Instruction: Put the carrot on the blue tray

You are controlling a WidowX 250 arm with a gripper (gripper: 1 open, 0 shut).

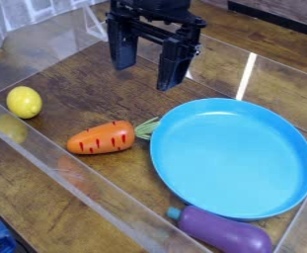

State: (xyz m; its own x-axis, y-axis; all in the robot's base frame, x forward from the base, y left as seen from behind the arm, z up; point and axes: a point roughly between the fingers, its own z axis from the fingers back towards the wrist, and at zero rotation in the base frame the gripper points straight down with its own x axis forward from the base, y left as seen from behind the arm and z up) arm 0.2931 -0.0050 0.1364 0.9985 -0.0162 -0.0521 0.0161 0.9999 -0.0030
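The orange carrot (102, 139) with dark lines and a light green top lies flat on the wooden table, its leafy end touching the left rim of the blue tray (290, 133). The tray is a wide round sky-blue plate at the right of the view and holds nothing. My black gripper (146, 66) hangs above the table behind the carrot, pointing down. Its two fingers stand apart, open, with nothing between them. It is clear of the carrot and of the tray.
A yellow lemon (26, 101) sits at the left near a transparent wall (43, 148). A purple eggplant (227, 234) lies at the tray's front edge. Clear plastic walls ring the wooden table (97, 89).
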